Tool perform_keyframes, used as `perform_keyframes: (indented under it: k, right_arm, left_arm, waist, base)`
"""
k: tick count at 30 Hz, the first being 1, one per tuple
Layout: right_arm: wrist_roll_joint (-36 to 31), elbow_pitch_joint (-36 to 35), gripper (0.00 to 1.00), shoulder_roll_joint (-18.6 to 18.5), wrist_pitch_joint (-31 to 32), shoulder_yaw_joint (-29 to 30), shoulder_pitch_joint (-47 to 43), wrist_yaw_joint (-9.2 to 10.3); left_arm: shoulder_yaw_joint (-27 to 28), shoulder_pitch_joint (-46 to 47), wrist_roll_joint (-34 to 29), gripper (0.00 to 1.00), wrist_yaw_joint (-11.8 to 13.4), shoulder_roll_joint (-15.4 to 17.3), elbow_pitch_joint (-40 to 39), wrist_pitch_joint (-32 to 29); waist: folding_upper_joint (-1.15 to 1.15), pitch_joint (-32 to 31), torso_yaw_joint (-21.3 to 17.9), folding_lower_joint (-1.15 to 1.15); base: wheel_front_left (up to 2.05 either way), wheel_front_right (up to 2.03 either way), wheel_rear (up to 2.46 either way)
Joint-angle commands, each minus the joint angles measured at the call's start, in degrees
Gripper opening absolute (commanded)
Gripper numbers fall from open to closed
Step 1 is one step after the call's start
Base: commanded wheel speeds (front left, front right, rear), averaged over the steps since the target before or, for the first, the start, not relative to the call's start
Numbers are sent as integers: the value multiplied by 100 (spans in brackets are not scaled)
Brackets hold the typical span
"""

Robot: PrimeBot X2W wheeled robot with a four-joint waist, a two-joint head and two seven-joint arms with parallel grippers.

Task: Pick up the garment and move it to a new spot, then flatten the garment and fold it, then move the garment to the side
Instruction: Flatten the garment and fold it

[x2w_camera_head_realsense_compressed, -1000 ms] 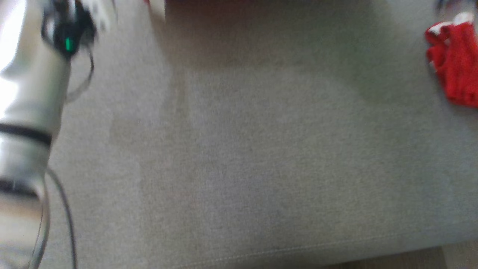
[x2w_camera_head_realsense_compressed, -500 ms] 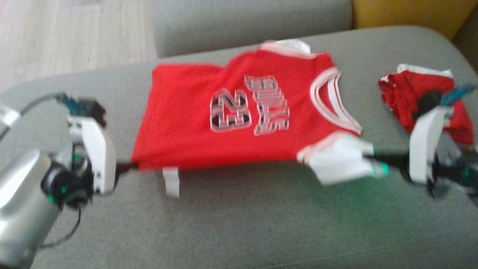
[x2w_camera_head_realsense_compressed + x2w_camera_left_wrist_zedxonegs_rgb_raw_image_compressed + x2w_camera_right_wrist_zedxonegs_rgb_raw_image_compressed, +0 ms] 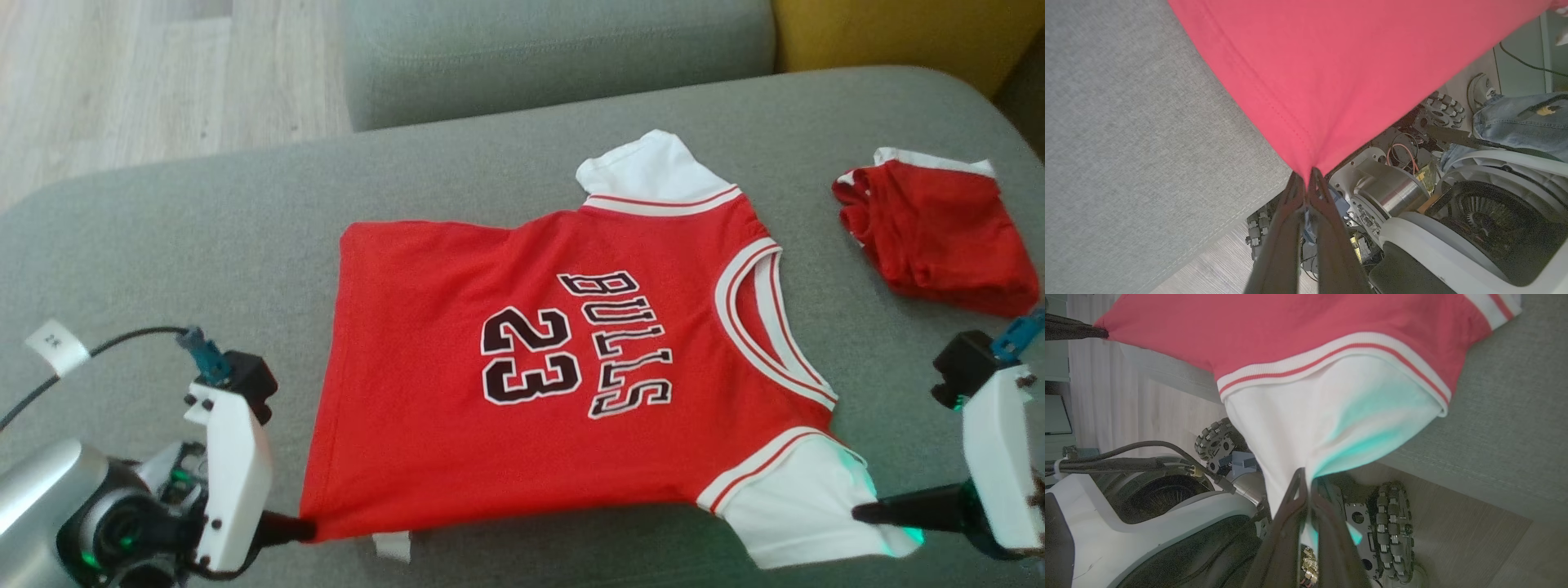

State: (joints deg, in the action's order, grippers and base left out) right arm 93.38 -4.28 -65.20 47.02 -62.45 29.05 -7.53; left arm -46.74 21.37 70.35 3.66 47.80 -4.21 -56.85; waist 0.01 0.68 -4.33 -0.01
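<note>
Stretching out across the gray couch (image 3: pixel 204 229), the red shirt (image 3: pixel 441 425) with the number 23 faces up, its neck hole toward the right. The left gripper (image 3: pixel 304 529) pinches the shirt's bottom corner at the near edge of the couch, its fingers squeezed tight on the cloth. The right gripper (image 3: pixel 859 513) pinches the near white sleeve (image 3: pixel 800 506) the same way. A small red bundle (image 3: pixel 939 237) sits apart at the far right.

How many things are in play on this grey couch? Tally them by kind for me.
Red jersey: 1
Smaller red garment: 1
End effectors: 2, the left end effector and the right end effector, each shut on the jersey
Total: 4
</note>
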Motion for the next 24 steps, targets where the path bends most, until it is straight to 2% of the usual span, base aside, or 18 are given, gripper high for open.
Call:
perform_keyframes:
  k: [1, 5, 10, 17, 24]
  right_arm:
    - [41, -87, 0, -291, 33, 131, 72, 4]
    - [227, -6, 0, -267, 146, 197, 397, 4]
    - [452, 573, 0, 82, 350, 168, 940, 4]
    - [539, 1986, 0, 1012, 557, -56, 1879, 4]
    - [578, 3367, 0, 2058, 542, -324, 2609, 4]
  left_arm:
    - [402, 410, 42, 0, 39, 286, -135, -14]
    - [401, 747, 73, 0, 57, 192, -126, -298]
    - [343, 1473, 41, 0, -7, -239, 485, -684]
    - [316, 2290, -10, 0, -62, -796, 1485, -942]
    - [375, 2732, -113, 0, -112, -1201, 2341, -730]
  waist:
    - [-1, 60, 16, 1]
    - [-1, 243, 29, 1]
    - [-1, 484, 34, 1]
    - [-1, 800, -66, 1]
    - [-1, 1023, -157, 1]
  base:
    - [0, 0, 0]
    - [0, 0, 0]
    - [0, 0, 0]
    - [0, 0, 0]
    - [0, 0, 0]
